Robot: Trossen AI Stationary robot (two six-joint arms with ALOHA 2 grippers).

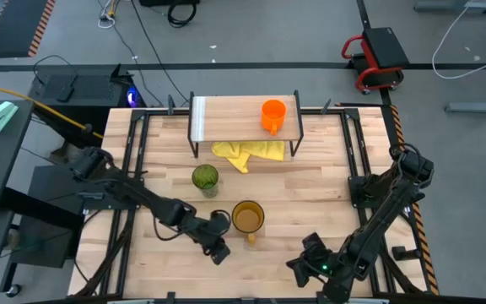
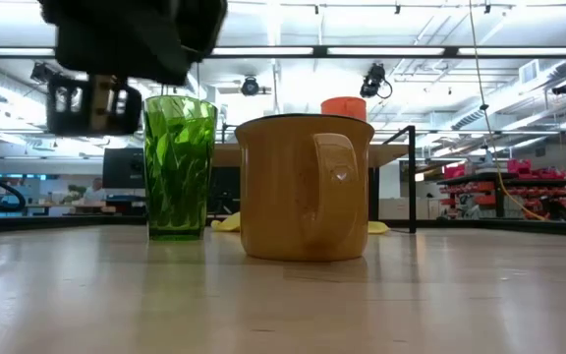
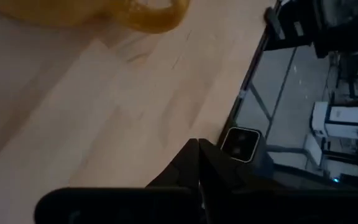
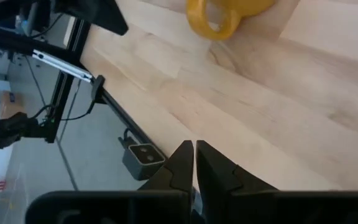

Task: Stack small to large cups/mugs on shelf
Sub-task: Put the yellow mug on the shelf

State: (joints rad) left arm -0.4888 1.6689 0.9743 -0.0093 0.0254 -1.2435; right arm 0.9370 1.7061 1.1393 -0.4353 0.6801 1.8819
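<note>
The shelf [image 1: 245, 114] stands at the far middle of the surface [image 1: 310, 194]. The orange mug [image 1: 272, 116] sits upright on the shelf's board, toward its right end. In the low view only the orange mug's rim shows, above and behind the yellow mug [image 2: 305, 189]. A yellow cloth [image 1: 247, 153] lies crumpled on the surface, partly under the shelf's front edge.

The green tumbler [image 1: 206, 178] stands upright on the surface in front of the shelf, left of centre. The yellow mug stands just beside it, nearer the front edge and to its right, with its handle pointing toward the front edge. The two are close together but apart.

The left tool [image 1: 218, 250] is over the front part of the surface, just to the left of the yellow mug and not touching it. In the left wrist view its fingers [image 3: 191, 163] are pressed together, with nothing between them.

The right tool [image 1: 298, 272] is at the front edge of the surface, well to the right of the yellow mug. Its fingers [image 4: 182, 158] are likewise closed together and empty.
</note>
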